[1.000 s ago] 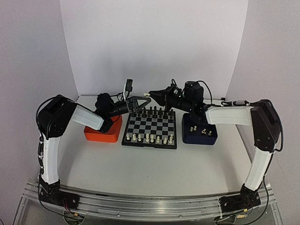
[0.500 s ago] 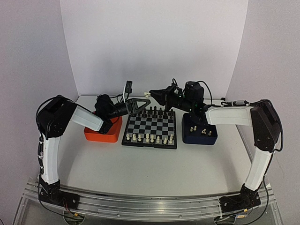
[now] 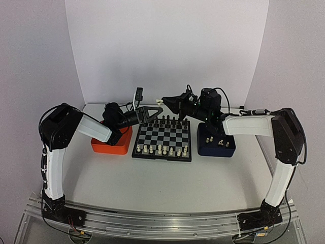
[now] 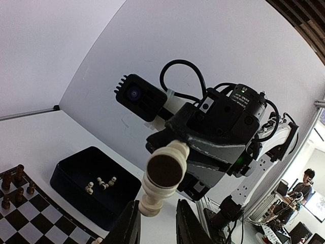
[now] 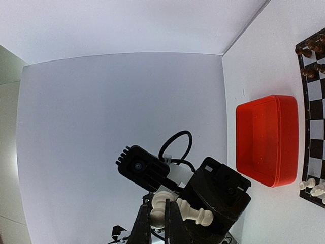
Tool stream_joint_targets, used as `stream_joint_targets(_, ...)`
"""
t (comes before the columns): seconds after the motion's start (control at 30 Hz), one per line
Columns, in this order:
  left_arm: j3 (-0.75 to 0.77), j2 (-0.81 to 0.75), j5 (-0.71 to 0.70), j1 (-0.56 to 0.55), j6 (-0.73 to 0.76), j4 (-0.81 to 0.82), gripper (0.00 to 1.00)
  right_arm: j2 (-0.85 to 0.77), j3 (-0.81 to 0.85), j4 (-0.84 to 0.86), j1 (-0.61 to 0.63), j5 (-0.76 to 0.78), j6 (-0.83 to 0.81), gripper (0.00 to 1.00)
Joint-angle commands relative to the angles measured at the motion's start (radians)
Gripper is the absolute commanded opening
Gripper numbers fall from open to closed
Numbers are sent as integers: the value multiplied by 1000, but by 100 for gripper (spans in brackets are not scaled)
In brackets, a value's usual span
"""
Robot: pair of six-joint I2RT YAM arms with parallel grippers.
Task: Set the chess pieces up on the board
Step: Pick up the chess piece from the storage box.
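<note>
On the tabletop (image 3: 162,188), the board (image 3: 162,136) lies between an orange tray (image 3: 109,146) on its left and a dark blue tray (image 3: 216,150) on its right. Cream chess pieces (image 3: 161,149) stand along the board's near rows, and a few more (image 3: 221,143) lie loose in the blue tray. Dark pieces (image 3: 170,122) line the board's far edge. Above that far edge the two arms meet tip to tip. The right fingers (image 5: 143,226) are clamped on two crossed cream chess pieces (image 4: 152,192), one of which lies on its side with its dark round base turned toward the left wrist camera. The left fingers (image 4: 129,226) stand apart on either side of the other piece's slim end, with a gap showing on one side. Whether they touch it cannot be told.
</note>
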Motion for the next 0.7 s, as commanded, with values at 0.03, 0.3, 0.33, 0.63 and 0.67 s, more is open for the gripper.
stream_joint_targets(0.03,15,-43,-20,0,-19,306,24,-13,-5,49,6,-14,25,0)
stream_joint_targets(0.3,19,-31,-29,0,-33,324,21,-3,7,48,6,-32,29,0)
stream_joint_targets(0.33,20,-30,-30,0,-34,325,21,0,9,48,6,-35,32,0)
stream_joint_targets(0.63,19,-28,-36,0,-31,338,17,18,19,49,6,-45,51,0)
stream_joint_targets(0.67,17,-29,-38,0,-30,337,14,17,20,48,7,-45,50,0)
